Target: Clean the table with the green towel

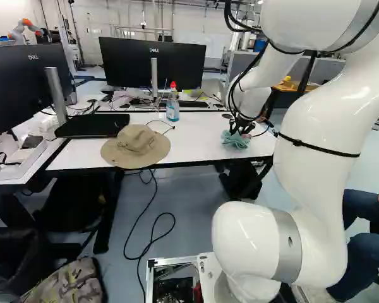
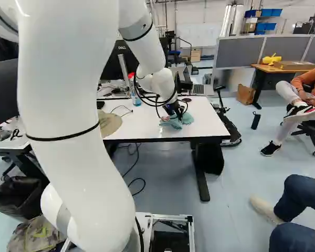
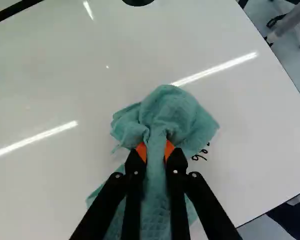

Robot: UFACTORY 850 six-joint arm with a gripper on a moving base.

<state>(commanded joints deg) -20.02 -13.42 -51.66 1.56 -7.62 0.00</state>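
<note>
Nearest me, the white arm [image 1: 322, 126] leans out over the front edge of the worktop [image 1: 196, 140]. Black cable [image 1: 156, 218] lies looped on the floor, running from beside the base to under the worktop; should the base roll that way, a wheel could catch it.

Brimmed hat [image 1: 136, 146] sits at the worktop's front edge, to the left of the wiping spot. A wide sweep that way would likely shove it, perhaps over the edge.

Tool [image 3: 155, 150] is closed on the green towel [image 3: 182, 112], its orange pads [image 3: 141, 151] pinching a ridge of cloth from two sides. Towel rests bunched on the worktop towards its right end. Pinch takes only the middle, so drag could work the cloth loose; pressed too hard, the fingertips might scrape through the folds. Small black marks [image 3: 199, 157] show just beside the towel. My guess: a short stroke misses them, or the loose cloth rides over and smears them.

Farther back, a thin wire [image 1: 161, 122] trails near the hat, ready to snag in a fold. Spray bottle [image 1: 172, 104] stands upright by the back edge; a long stroke could topple it. Monitor [image 1: 153, 63] beyond seems safe enough.
</note>
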